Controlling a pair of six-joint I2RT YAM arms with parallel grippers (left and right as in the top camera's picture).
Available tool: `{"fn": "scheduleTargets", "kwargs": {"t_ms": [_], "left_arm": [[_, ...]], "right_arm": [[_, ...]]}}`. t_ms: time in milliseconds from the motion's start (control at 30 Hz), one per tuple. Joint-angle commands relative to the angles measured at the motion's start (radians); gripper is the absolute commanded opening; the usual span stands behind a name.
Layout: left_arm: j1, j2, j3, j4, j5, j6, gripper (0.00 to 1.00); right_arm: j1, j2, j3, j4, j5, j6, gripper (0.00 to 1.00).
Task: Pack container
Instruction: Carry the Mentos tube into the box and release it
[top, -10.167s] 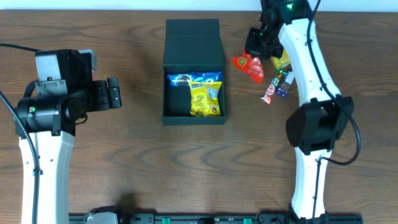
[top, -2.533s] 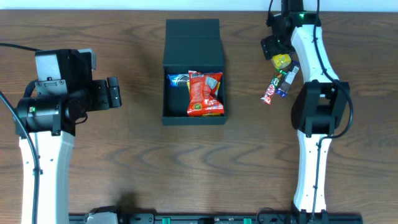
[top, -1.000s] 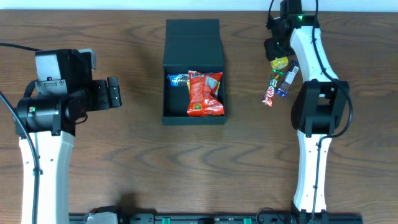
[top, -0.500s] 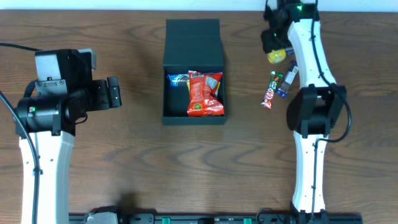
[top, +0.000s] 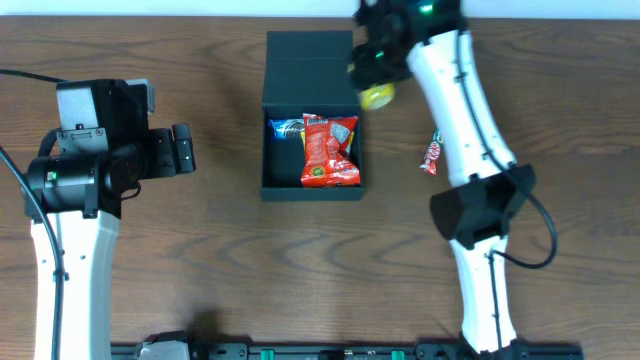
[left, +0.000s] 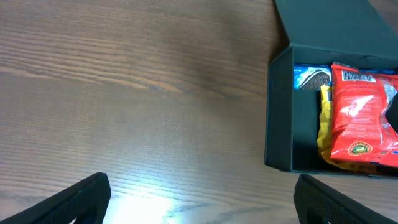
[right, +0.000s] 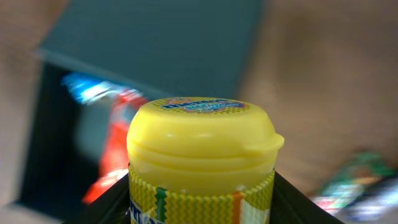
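The overhead view is lit evenly and brightly; only soft shadows are cast on the table (top: 230, 260). In the left wrist view a pale glare patch is seen low on the wood, and the container (left: 280, 112) is shaded inside. In the right wrist view the yellow-capped bottle (right: 202, 143) is rendered sharp, everything behind it heavily blurred.

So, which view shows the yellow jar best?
Right wrist: the yellow jar fills the frame, lid and label close. Overhead shows it only as a small yellow blob by the box. Left wrist misses it.
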Motion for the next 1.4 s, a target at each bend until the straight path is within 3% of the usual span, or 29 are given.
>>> {"fn": "scheduleTargets", "kwargs": {"t_ms": [0,300,433,867,933,1033,1200,1367], "left_arm": [[0.002,0.004,0.010,-0.002,0.000,0.011,0.95],[0.002,0.004,0.010,-0.011,0.001,0.012,0.95],[0.002,0.004,0.010,-0.014,0.001,0.011,0.95],[0.002,0.004,0.010,-0.014,0.000,0.012,0.95],[0.002,0.004,0.010,-0.014,0.000,0.012,0.95],[0.002,0.004,0.010,-0.014,0.000,0.012,0.95],[0.002,0.004,0.010,-0.014,0.000,0.012,0.95],[0.002,0.004,0.010,-0.014,0.000,0.012,0.95]], "right_arm": [[0.070,-0.014,-0.031,-0.017,-0.078,0.142,0.17],[0.235,-0.014,-0.201,0.035,-0.013,0.235,0.18],[0.257,-0.014,-0.281,0.101,-0.013,0.309,0.14],[0.273,-0.014,-0.384,0.258,0.039,0.409,0.17],[0.275,-0.014,-0.384,0.262,0.039,0.410,0.24],[0.275,-0.014,-0.384,0.261,0.039,0.413,0.47],[0.274,-0.014,-0.383,0.261,0.039,0.412,0.65],[0.273,-0.016,-0.381,0.249,0.039,0.412,0.75]]}}
